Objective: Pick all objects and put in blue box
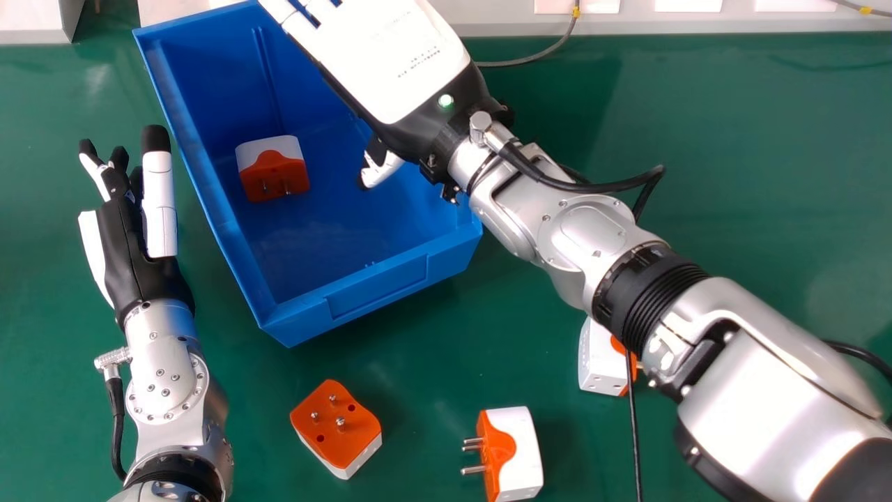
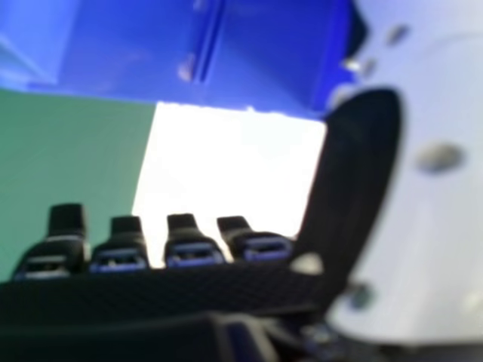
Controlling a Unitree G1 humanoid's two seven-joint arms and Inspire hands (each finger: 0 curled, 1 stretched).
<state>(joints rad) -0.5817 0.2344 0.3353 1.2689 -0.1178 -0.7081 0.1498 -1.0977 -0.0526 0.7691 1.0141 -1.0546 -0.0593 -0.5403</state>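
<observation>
Over the upper right part of the blue box (image 1: 369,296), my right hand (image 1: 394,59) is open, palm down, with its thumb over the inside of the box. An orange and white plug adapter (image 1: 275,171) lies in the box. In the right hand view, the fingers of my right hand (image 2: 194,253) are extended and hold nothing, and the box (image 2: 151,53) shows beyond them. My left hand (image 1: 125,237) is open left of the box. Outside it are one adapter (image 1: 338,425) with pins up, a second (image 1: 516,453) on its side, and a third (image 1: 601,361) partly hidden by my right forearm.
The green table (image 1: 732,153) extends to the right of the box. A grey cable (image 1: 536,57) lies near its back edge, and a thin black cable (image 1: 634,432) hangs beside the third adapter. A pale box (image 1: 35,21) stands at the back left.
</observation>
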